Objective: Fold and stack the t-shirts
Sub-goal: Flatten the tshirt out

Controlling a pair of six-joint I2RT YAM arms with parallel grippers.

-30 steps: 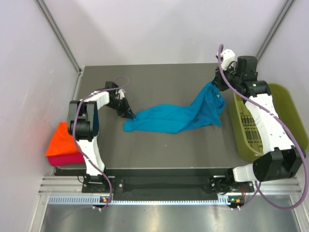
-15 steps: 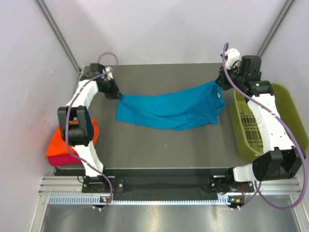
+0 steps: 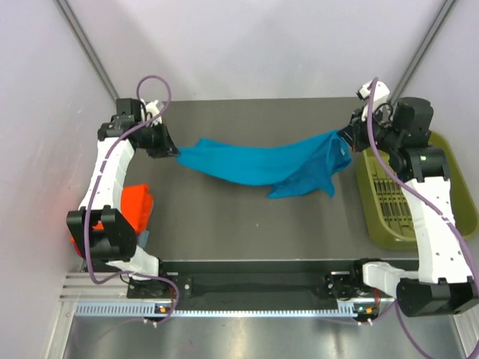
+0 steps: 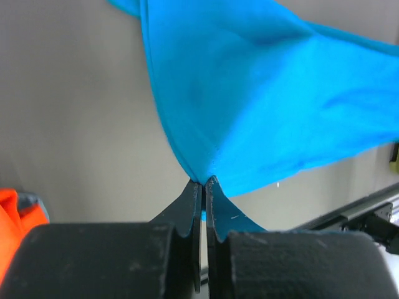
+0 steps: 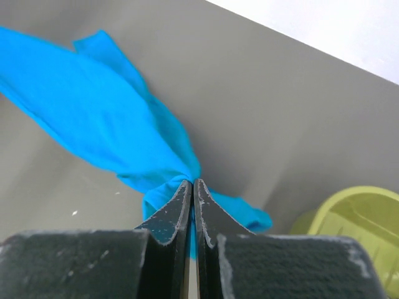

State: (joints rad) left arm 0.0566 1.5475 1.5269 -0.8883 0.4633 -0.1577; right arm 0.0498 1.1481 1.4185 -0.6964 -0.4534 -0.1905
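A teal-blue t-shirt [image 3: 258, 162] hangs stretched between both arms above the grey table [image 3: 247, 224]. My left gripper [image 3: 177, 149] is shut on its left end; in the left wrist view the cloth [image 4: 262, 106] fans out from the closed fingertips [image 4: 204, 182]. My right gripper [image 3: 348, 138] is shut on the right end, and the fabric [image 5: 106, 118] bunches at its tips [image 5: 192, 182]. A loose part of the shirt droops down toward the table at right of centre. An orange folded t-shirt [image 3: 137, 207] lies at the table's left edge, partly behind the left arm; whatever is under it is hidden.
An olive-green plastic basket [image 3: 389, 217] stands at the right edge of the table, under the right arm; its rim [image 5: 355, 212] shows in the right wrist view. Grey walls close in the back and sides.
Both arms rose and drew apart, lifting the teal shirt off the table and stretching it. The left gripper finished closing on the shirt's left end and carried it up and to the left.
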